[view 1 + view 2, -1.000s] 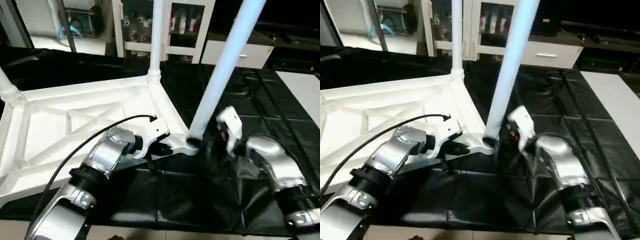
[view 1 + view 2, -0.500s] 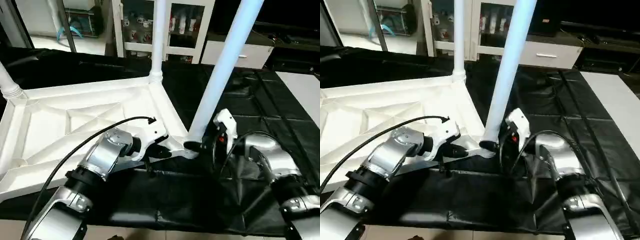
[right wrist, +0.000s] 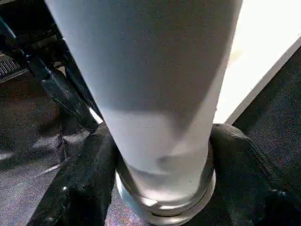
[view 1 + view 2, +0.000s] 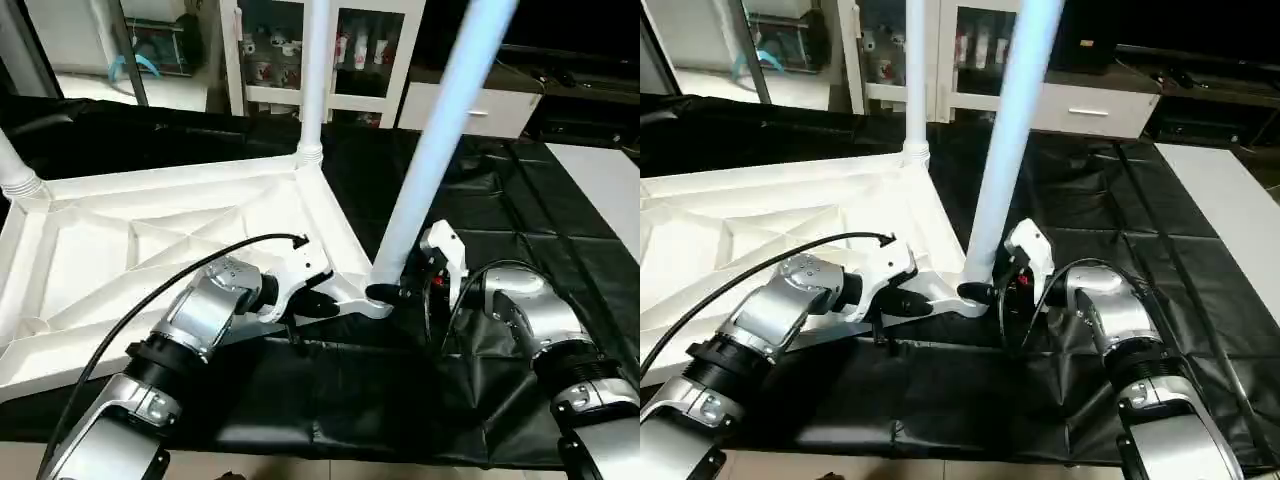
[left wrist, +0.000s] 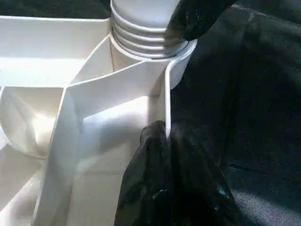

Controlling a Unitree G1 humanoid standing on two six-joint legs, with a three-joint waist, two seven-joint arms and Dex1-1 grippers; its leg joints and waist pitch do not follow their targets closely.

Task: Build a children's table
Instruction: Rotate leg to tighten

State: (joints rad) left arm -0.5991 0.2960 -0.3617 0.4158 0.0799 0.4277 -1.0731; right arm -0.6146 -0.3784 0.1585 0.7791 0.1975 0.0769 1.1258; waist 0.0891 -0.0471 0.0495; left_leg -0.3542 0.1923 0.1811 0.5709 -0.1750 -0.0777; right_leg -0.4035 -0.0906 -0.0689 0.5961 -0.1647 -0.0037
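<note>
1. The worktop [image 4: 520, 190], draped in black sheeting, spans the head views from the upper left to the right edge.
2. The children's table top [image 4: 120, 240] lies ribbed underside up across the left half of the left eye view. Its near right corner socket [image 4: 375, 300] sits at frame centre.
3. A tapered leg [image 4: 430, 150] rises from that socket, leaning toward the upper right. A second leg [image 4: 315, 70] stands upright at the top centre. The base of a third leg [image 4: 15, 175] shows at the left edge.
4. The silver left forearm reaches from the lower left. The left gripper [image 4: 315, 300] has its jaws closed on the top's edge wall. The left wrist view shows two black fingers [image 5: 155, 155], one on each side of that thin wall, just below the leg's ribbed collar.
5. The right forearm bends in from the lower right. The right gripper [image 3: 162, 160] is clamped around the leaning leg's base; the right wrist view shows black fingers [image 3: 89, 169] touching both sides of the tube.
</note>
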